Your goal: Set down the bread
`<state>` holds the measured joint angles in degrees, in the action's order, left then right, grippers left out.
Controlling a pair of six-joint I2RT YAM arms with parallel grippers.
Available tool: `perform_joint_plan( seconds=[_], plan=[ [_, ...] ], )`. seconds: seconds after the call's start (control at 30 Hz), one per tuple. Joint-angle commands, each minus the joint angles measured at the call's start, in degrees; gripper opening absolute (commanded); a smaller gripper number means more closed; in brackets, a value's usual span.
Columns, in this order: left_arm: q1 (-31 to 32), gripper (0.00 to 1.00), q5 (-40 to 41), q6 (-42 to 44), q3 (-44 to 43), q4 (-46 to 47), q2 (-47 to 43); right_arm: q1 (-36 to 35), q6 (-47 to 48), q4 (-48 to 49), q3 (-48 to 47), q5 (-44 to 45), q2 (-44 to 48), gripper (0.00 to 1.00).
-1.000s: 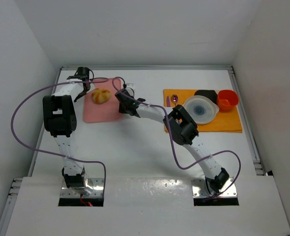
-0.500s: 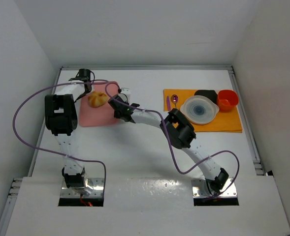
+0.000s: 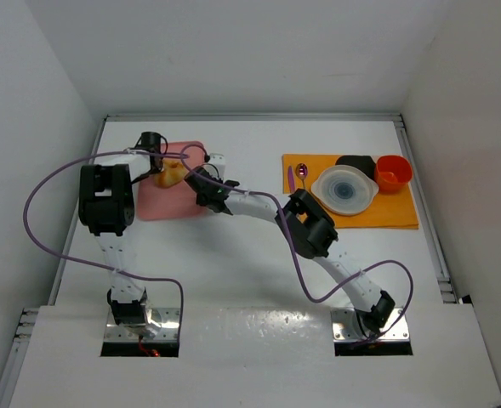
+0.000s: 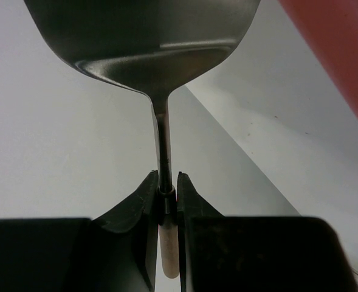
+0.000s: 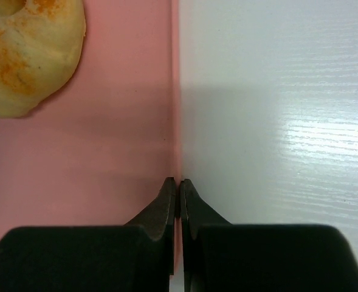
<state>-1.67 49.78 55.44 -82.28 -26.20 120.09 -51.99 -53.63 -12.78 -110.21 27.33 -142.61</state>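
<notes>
The bread (image 3: pixel 170 174), a small golden bun with browner marks, lies on a pink board (image 3: pixel 172 202) at the table's back left. It shows at the upper left of the right wrist view (image 5: pixel 27 55). My left gripper (image 3: pixel 156 155) hovers just left of the bun, shut on the thin handle of a metal spatula (image 4: pixel 160 42). The blade points toward the wrist camera (image 4: pixel 167 182). My right gripper (image 3: pixel 204 184) is shut, its tips (image 5: pixel 179 182) resting at the board's right edge (image 5: pixel 174 91), apart from the bun.
An orange mat (image 3: pixel 361 218) at the back right carries a white plate (image 3: pixel 345 189), a red cup (image 3: pixel 393 172), a black container (image 3: pixel 355 161) and a purple spoon (image 3: pixel 302 172). White walls close in the table on three sides.
The left gripper with the spatula has come down a little, in toward the bun. The right gripper and the pink board have shifted left, and the bun sits slightly lower left.
</notes>
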Motion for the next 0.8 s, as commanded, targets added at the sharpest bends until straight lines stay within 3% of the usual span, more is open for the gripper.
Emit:
perform_joint_plan(
  seconds=[0.0,0.13,0.37,0.6,0.77],
  plan=[
    [1.06,0.0,0.15,2.13,1.68,-5.26,-1.97,-1.19,-1.39,-2.25,-1.5,1.85,1.1,0.0],
    [1.06,0.0,-6.53,-0.06,-0.68,-18.94,-2.5,-1.1,0.1,-0.94,-0.27,2.46,1.98,0.0],
    [-0.09,0.0,-15.4,-0.68,-7.54,-32.59,-0.48,-1.19,0.01,-1.02,0.17,2.38,2.33,0.0],
    [-2.37,0.0,-20.6,7.39,-11.24,-37.88,-1.0,-1.01,0.02,-0.58,1.84,2.9,3.39,0.0],
    [-2.37,0.0,-19.99,12.14,-6.76,-35.68,-3.02,-0.92,-0.34,-0.32,2.72,3.34,3.65,0.0]
  ],
)
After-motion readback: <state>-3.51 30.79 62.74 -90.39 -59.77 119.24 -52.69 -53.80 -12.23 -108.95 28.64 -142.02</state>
